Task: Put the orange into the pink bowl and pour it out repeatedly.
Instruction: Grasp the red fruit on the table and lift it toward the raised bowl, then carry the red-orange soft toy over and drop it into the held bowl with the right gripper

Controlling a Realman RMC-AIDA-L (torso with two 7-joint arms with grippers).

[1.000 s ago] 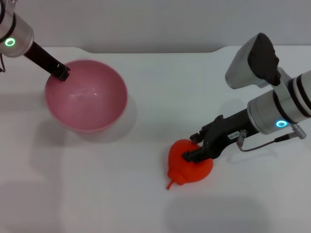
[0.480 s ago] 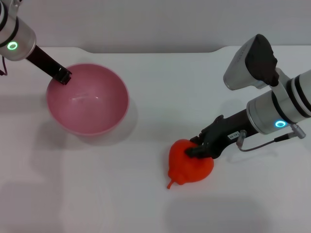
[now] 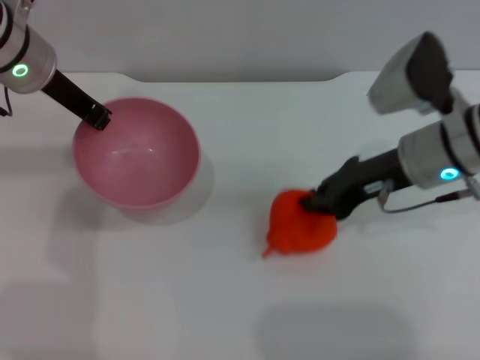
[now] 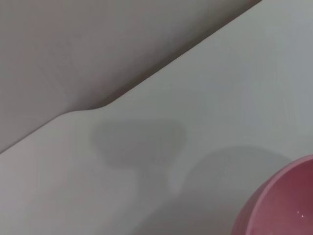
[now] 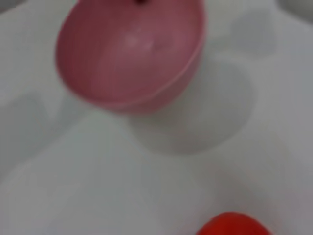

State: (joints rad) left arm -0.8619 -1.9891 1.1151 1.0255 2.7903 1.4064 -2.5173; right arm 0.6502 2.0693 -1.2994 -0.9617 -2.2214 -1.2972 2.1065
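The pink bowl (image 3: pixel 136 150) stands upright at the left of the white table, with nothing inside it. My left gripper (image 3: pixel 96 116) clamps its far-left rim. The orange (image 3: pixel 300 229) is right of centre, with a small stem nub pointing toward the front left. My right gripper (image 3: pixel 313 204) is shut on the orange's top from the right side. In the right wrist view the pink bowl (image 5: pixel 132 54) lies ahead and the orange (image 5: pixel 234 225) shows only as a red edge. A slice of the pink bowl (image 4: pixel 286 205) appears in the left wrist view.
The white table (image 3: pixel 225 300) has a rear edge with a step in it (image 3: pixel 232 77), behind the bowl. Nothing else lies on it between bowl and orange.
My right gripper has closed on the orange and shifted it a little to the right and away. The bowl stands as before under the left gripper.
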